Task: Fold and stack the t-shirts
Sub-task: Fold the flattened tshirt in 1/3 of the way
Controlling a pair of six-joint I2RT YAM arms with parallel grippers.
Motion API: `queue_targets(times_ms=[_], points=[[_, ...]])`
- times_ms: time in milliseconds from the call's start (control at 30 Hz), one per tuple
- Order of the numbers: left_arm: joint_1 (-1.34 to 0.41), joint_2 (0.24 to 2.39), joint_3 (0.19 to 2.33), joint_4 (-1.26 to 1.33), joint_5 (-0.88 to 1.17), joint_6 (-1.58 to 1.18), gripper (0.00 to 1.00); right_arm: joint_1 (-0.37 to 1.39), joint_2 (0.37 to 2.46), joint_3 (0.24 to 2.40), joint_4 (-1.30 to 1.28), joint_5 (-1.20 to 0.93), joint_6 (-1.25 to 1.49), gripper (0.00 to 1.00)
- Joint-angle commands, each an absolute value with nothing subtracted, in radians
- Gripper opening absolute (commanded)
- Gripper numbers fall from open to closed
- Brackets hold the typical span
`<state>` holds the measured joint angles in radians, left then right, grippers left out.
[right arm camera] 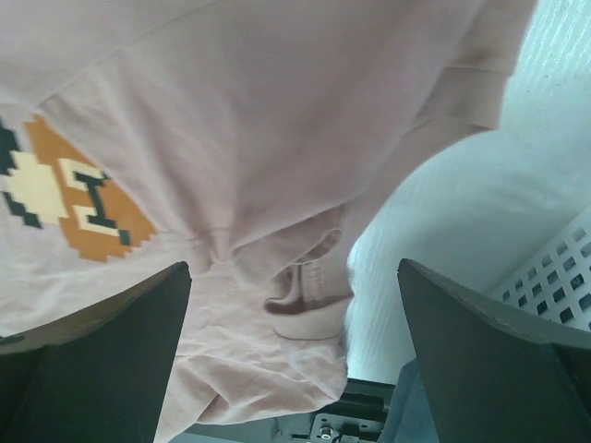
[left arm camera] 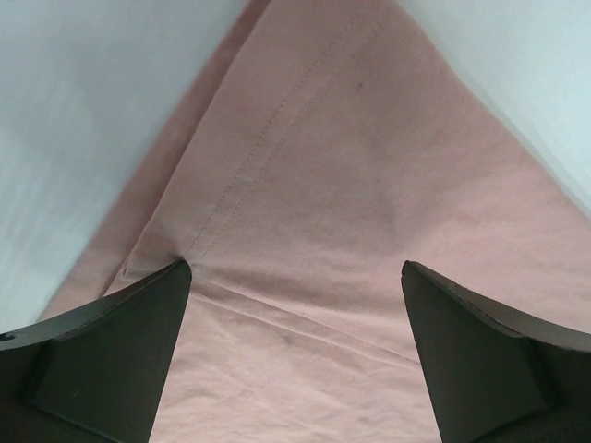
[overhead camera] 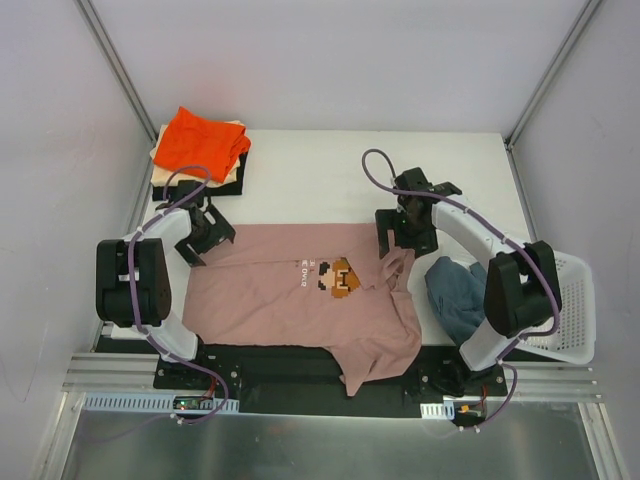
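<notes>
A dusty pink t-shirt (overhead camera: 260, 295) lies spread across the near half of the table, its pixel-art print (overhead camera: 335, 277) facing up and one part hanging over the front edge. My left gripper (overhead camera: 212, 243) hovers open over its far left corner. In the left wrist view a stitched hem of the pink t-shirt (left arm camera: 351, 185) lies below the left gripper (left arm camera: 295, 277), with nothing between the fingers. My right gripper (overhead camera: 398, 243) stands open over the shirt's rumpled far right corner. The right wrist view has the right gripper (right arm camera: 294, 277) above a bunched fold of the pink t-shirt (right arm camera: 231, 111) beside the print (right arm camera: 74, 194).
At the far left corner an orange t-shirt (overhead camera: 200, 140) tops a stack with cream (overhead camera: 160, 150) and black (overhead camera: 228, 183) cloth below. A slate blue t-shirt (overhead camera: 457, 295) lies crumpled at the right, next to a white mesh basket (overhead camera: 570, 310).
</notes>
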<state>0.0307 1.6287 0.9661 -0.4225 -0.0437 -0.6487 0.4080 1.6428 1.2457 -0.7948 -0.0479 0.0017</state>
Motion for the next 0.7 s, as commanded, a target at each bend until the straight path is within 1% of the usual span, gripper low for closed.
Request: queue_targets(times_ms=[0, 133, 167, 233, 267, 300, 333, 367, 433, 467, 533, 667], points=[[0.133, 1.658, 0.948, -0.434, -0.054, -0.667, 0.99, 0.397, 1.661, 1.298, -0.825, -0.020, 0.054, 0.99], [0.215, 1.683, 0.940, -0.436, -0.012, -0.664, 0.99, 0.390, 1.661, 1.312, -0.818, -0.043, 0.049, 0.99], [0.233, 1.683, 0.940, -0.436, -0.011, -0.661, 0.99, 0.391, 1.663, 1.309, -0.810, -0.084, 0.049, 0.99], [0.242, 1.680, 0.940, -0.436, -0.011, -0.660, 0.99, 0.391, 1.664, 1.301, -0.778, -0.135, 0.054, 0.96], [0.245, 1.678, 0.940, -0.436, -0.009, -0.658, 0.99, 0.391, 1.669, 1.296, -0.766, -0.181, 0.057, 0.90], [0.250, 1.672, 0.940, -0.436, -0.008, -0.658, 0.99, 0.391, 1.674, 1.286, -0.756, -0.198, 0.067, 0.86], [0.253, 1.669, 0.940, -0.437, -0.011, -0.657, 0.99, 0.391, 1.677, 1.278, -0.747, -0.207, 0.072, 0.81], [0.252, 1.664, 0.940, -0.436, -0.009, -0.657, 0.99, 0.391, 1.683, 1.267, -0.741, -0.204, 0.081, 0.73], [0.253, 1.652, 0.939, -0.436, -0.011, -0.655, 0.99, 0.391, 1.692, 1.244, -0.727, -0.193, 0.100, 0.65], [0.253, 1.649, 0.940, -0.436, -0.011, -0.655, 1.00, 0.391, 1.701, 1.240, -0.720, -0.205, 0.104, 0.62], [0.253, 1.643, 0.940, -0.436, -0.008, -0.653, 0.99, 0.391, 1.707, 1.227, -0.680, -0.232, 0.121, 0.61], [0.253, 1.641, 0.937, -0.436, -0.003, -0.650, 0.99, 0.393, 1.744, 1.226, -0.663, -0.232, 0.147, 0.53]])
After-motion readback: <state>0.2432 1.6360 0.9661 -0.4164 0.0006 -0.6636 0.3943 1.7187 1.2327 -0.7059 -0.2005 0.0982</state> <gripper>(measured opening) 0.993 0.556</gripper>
